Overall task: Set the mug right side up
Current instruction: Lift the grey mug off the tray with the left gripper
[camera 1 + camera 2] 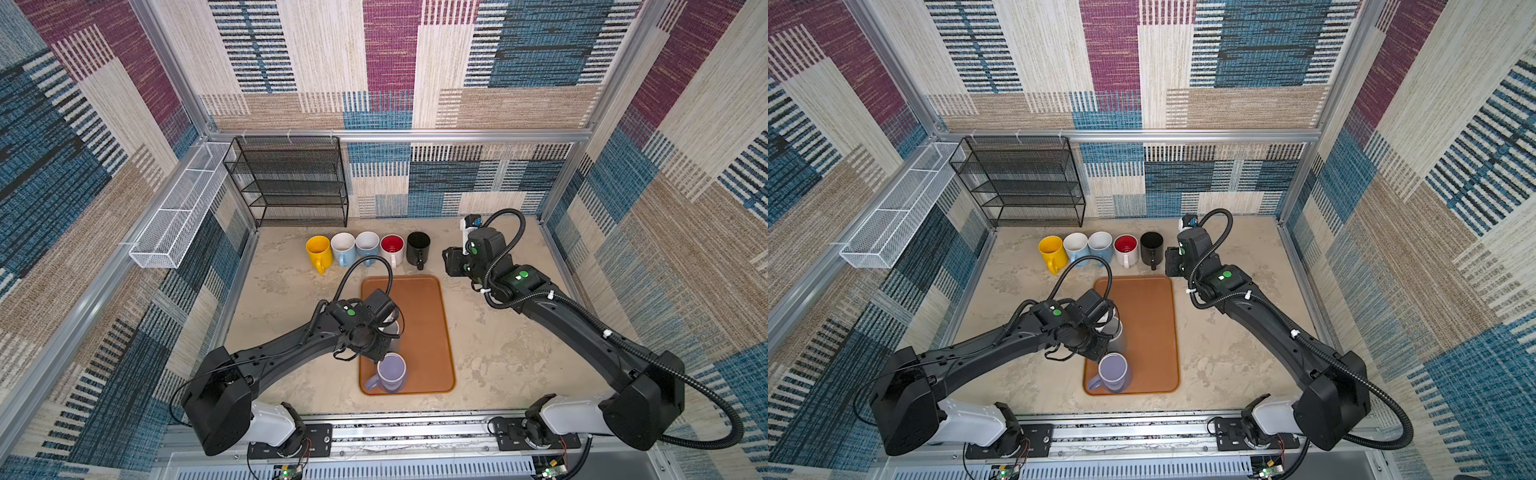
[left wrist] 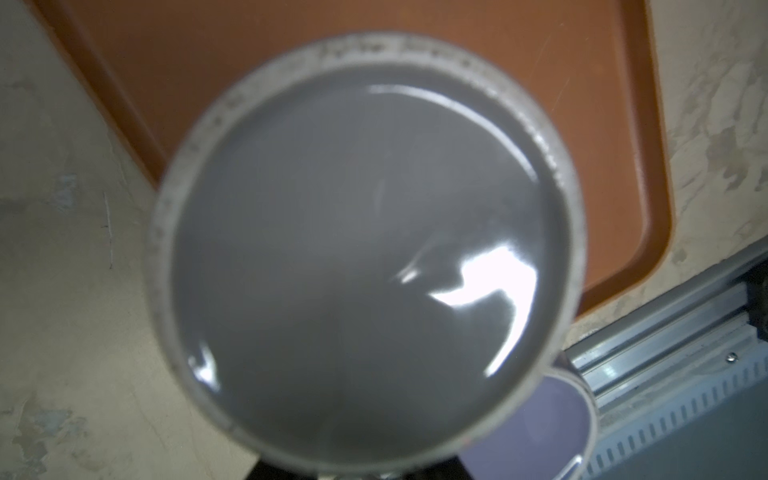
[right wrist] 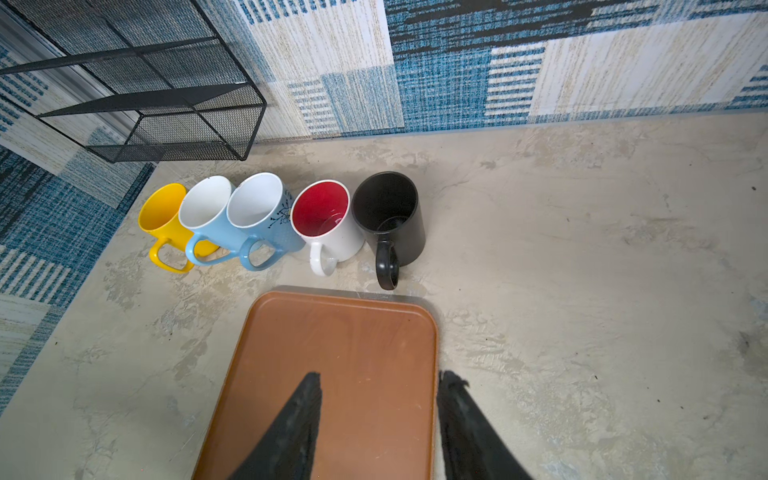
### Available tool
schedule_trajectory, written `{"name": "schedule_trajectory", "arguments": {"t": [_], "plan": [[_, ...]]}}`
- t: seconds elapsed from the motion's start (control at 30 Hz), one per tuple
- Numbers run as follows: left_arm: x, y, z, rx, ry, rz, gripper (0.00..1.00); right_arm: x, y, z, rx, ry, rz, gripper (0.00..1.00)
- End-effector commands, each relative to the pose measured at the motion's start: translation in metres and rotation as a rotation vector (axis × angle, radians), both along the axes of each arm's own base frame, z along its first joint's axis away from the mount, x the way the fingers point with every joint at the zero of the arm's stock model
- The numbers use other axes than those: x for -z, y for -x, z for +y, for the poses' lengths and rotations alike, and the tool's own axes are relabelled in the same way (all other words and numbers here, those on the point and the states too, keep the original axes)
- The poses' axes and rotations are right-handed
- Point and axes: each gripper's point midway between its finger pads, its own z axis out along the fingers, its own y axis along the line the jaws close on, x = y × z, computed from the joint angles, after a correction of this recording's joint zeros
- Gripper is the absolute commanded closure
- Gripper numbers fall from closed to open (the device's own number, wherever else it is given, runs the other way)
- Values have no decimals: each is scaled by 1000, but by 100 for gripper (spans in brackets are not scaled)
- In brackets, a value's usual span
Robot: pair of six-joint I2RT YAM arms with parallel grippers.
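A grey mug [image 2: 365, 249] fills the left wrist view, its flat base with the pale unglazed ring facing the camera. In both top views this mug [image 1: 394, 330] [image 1: 1116, 330] hangs over the left side of the brown tray [image 1: 424, 316], mostly hidden under my left gripper [image 1: 384, 332], which is shut on it. My right gripper [image 3: 380, 378] [image 1: 451, 262] hovers open over the tray's far right corner [image 3: 353, 340], with nothing between its fingers.
A lilac mug [image 1: 392, 372] [image 2: 540, 428] stands upright on the tray's near end. Several upright mugs line the back: yellow [image 1: 319, 249], two light blue [image 1: 343, 247], red-inside white [image 1: 392, 247], black [image 1: 418, 247]. A black mesh rack [image 1: 291, 183] and a white wire basket [image 1: 178, 208] sit at the back left.
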Motion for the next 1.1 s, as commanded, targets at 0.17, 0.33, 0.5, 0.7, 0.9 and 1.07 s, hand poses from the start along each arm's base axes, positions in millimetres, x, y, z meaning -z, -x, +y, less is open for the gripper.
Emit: {"name": "schedule_trajectory", "arguments": {"t": [0.17, 0.33, 0.5, 0.7, 0.9, 1.07], "plan": [[1, -14, -4, -45, -5, -38, 72, -1, -1, -3, 13, 0, -10, 52], [5, -16, -8, -40, -11, -30, 73, 0, -1, -3, 14, 1, -9, 52], [8, -20, -9, -39, -24, -28, 74, 2, -1, -3, 14, 3, -6, 51], [9, -24, -11, -45, -34, -32, 77, 2, -1, -5, 16, 4, -6, 52], [10, -30, -14, -48, -42, -38, 86, 4, 0, -6, 17, 6, -3, 52], [9, -33, -18, -45, -42, -38, 91, 4, 0, -7, 19, 7, -3, 52]]}}
